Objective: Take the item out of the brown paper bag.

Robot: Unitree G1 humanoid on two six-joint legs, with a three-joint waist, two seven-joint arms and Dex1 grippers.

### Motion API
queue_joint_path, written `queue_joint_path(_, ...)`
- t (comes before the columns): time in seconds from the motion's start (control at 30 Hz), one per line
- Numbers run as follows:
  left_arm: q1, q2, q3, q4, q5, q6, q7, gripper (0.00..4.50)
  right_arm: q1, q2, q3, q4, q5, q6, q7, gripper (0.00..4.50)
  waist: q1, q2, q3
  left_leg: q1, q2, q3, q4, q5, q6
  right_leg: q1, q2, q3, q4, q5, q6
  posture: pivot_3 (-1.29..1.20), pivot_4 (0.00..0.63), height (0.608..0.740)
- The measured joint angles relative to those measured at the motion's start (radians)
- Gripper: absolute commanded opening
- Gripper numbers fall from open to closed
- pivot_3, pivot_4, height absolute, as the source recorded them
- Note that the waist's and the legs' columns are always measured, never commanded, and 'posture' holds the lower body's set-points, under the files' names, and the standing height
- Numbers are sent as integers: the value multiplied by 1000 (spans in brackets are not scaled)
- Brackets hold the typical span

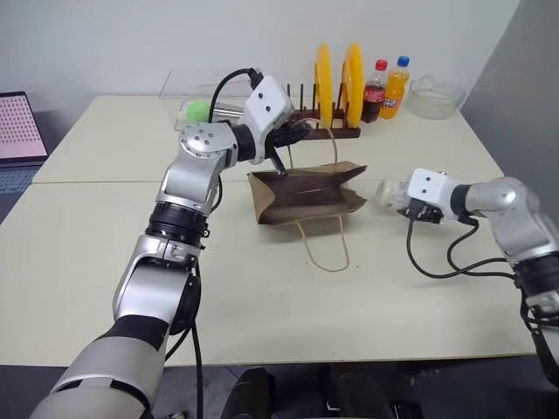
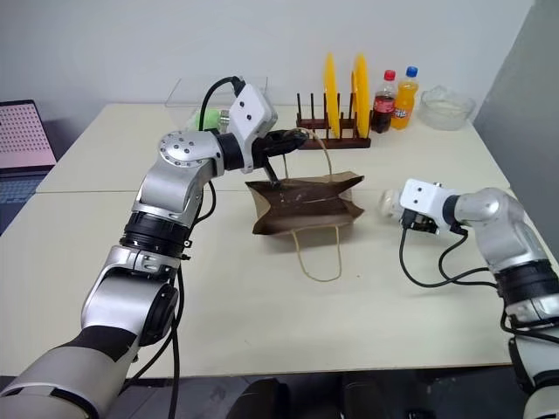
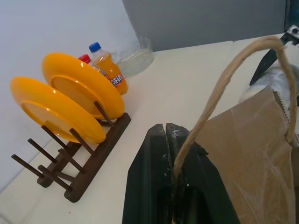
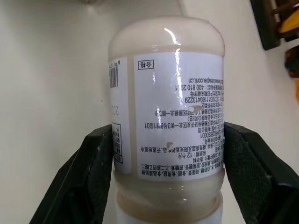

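The brown paper bag (image 1: 306, 196) stands creased in the middle of the table, its mouth turned up. My left gripper (image 3: 166, 128) is shut on one of the bag's twisted-paper handles (image 3: 219, 88) and holds that edge up. The other handle (image 1: 325, 249) lies as a loop on the table in front. The item (image 4: 168, 116), a whitish cylinder with a white printed label, is outside the bag, to its right and just above the table. My right gripper (image 1: 390, 197) is shut on the item, one black finger (image 4: 88, 172) on each side of it.
At the back of the table stand a dark rack with two yellow plates (image 1: 336, 83), a cola bottle (image 1: 375, 90), an orange soda bottle (image 1: 396, 87) and a glass bowl (image 1: 435, 96). A clear box with a green ball (image 1: 199, 109) sits behind my left arm. A laptop (image 1: 17, 131) is far left.
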Motion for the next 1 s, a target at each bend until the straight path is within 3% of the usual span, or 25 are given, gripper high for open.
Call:
queue_joint_path(0.13,15,3,0,-18,0,7,1,0,-57,35,33,135,-31,-73,12,3004,-2,0,0,0,0,0,0,0,0,0,0,0,0,0,0,0,150,740)
queue_joint_path(0.17,15,3,0,-20,0,8,1,0,-68,46,38,168,-40,-88,15,3564,-2,0,0,0,0,0,0,0,0,0,0,0,0,0,0,0,150,740)
queue_joint_path(0.27,15,3,0,-23,0,9,1,0,-98,62,42,235,-50,-126,21,4397,-2,0,0,0,0,0,0,1,-1,0,0,0,0,0,0,0,150,740)
queue_joint_path(0.57,15,2,0,-23,0,9,1,0,-133,53,36,274,-46,-169,68,4457,-2,0,0,0,0,0,0,0,-1,0,0,0,0,0,0,0,150,740)
queue_joint_path(0.8,4,-6,-1,11,2,-10,3,0,-12,-84,-142,-170,151,72,242,4457,4,0,0,0,0,-2,0,0,1,1,0,-2,0,0,0,0,150,740)
queue_joint_path(0.93,-28,-19,-2,69,10,-42,10,0,188,-94,-318,-577,347,354,227,4457,10,0,0,0,0,-3,0,0,1,2,0,-2,0,0,0,0,150,740)
queue_joint_path(1.0,-45,-18,0,100,13,-57,10,402,278,-58,-393,-742,418,457,177,4500,11,0,0,0,0,-3,1,-1,1,2,0,-2,0,0,1,0,150,740)
